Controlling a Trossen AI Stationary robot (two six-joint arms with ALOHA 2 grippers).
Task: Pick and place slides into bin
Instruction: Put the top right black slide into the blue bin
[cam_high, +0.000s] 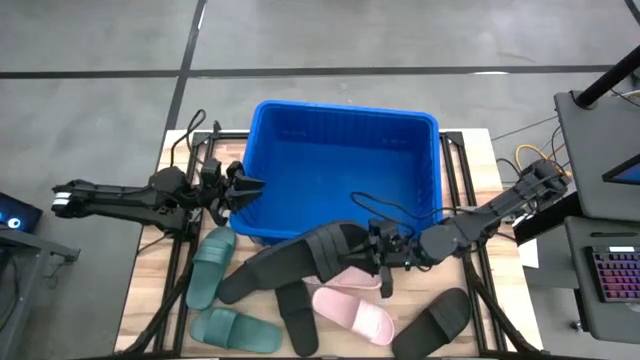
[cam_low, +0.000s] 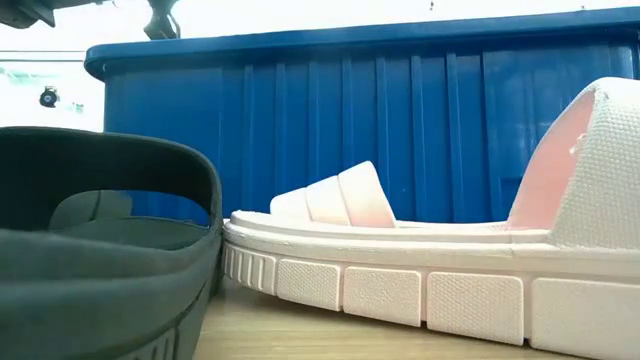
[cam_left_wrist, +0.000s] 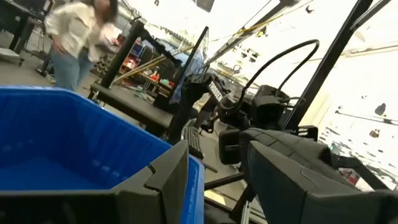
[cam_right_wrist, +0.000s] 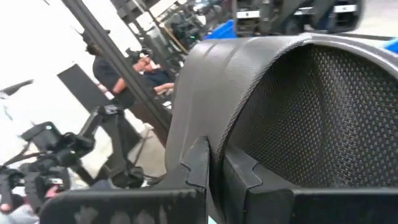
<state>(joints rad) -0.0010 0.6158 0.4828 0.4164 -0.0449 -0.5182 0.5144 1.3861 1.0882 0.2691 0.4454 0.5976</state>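
The blue bin (cam_high: 340, 165) stands mid-table. My right gripper (cam_high: 378, 258) is shut on a black slide (cam_high: 295, 262) just in front of the bin's near wall. My left gripper (cam_high: 250, 190) hovers open at the bin's left rim (cam_left_wrist: 193, 171), with nothing between its fingers. On the wooden table lie two dark green slides (cam_high: 210, 265) (cam_high: 236, 331), a black slide (cam_high: 296, 316), a pale pink slide (cam_high: 355, 315) with a second pink one (cam_high: 345, 281) partly hidden under the held slide, and two more black slides, one of them mostly hidden under the held slide's left end. My right gripper pinches the edge of the black slide's wide strap (cam_right_wrist: 205, 124) between its two fingers (cam_right_wrist: 200, 163). The fingers come roughly level from the table's right. The slide stretches from the fingers toward the table's left, over the other slides; whether its far end (cam_high: 228, 290) touches them I cannot tell.
The low view shows a pink slide (cam_low: 400, 265) and a dark slide (cam_low: 100, 240) close in front of the bin's near wall (cam_low: 400, 120). Black frame rails run along both table sides. People are in the room behind the table.
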